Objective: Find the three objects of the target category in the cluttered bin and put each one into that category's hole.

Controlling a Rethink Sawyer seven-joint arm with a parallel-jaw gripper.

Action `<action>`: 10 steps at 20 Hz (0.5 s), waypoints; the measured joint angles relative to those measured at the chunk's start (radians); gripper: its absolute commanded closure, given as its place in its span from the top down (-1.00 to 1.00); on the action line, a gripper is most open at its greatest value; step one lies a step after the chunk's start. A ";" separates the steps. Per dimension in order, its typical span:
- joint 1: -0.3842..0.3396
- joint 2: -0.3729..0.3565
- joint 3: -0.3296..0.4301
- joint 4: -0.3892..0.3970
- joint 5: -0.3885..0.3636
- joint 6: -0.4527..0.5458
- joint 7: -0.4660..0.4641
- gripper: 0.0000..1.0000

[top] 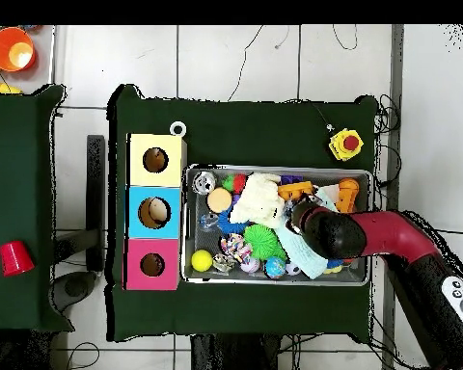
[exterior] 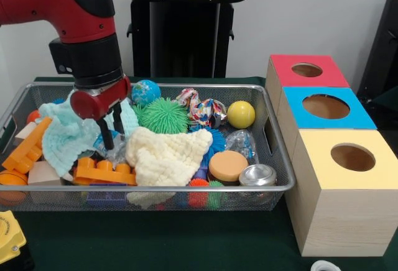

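Pincer point(exterior: 112, 135) fingers are open, low in the bin point(exterior: 273, 187); close firmly around the crinkly bottle point(exterior: 114, 153), not the cloth point(exterior: 68, 135).

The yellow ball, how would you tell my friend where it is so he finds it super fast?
Look in the wire bin, at its far corner nearest the row of wooden boxes. The yellow ball sits there, beside a crumpled colourful wrapper. It is smooth and plain yellow, unlike the spiky green ball and the blue-green globe ball further along.
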 measured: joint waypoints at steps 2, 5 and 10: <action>0.000 -0.015 0.000 0.006 0.000 0.000 0.000 -1.00; 0.000 -0.062 0.000 0.026 0.001 0.000 0.000 -1.00; 0.000 -0.190 0.000 0.085 0.025 0.000 0.000 -1.00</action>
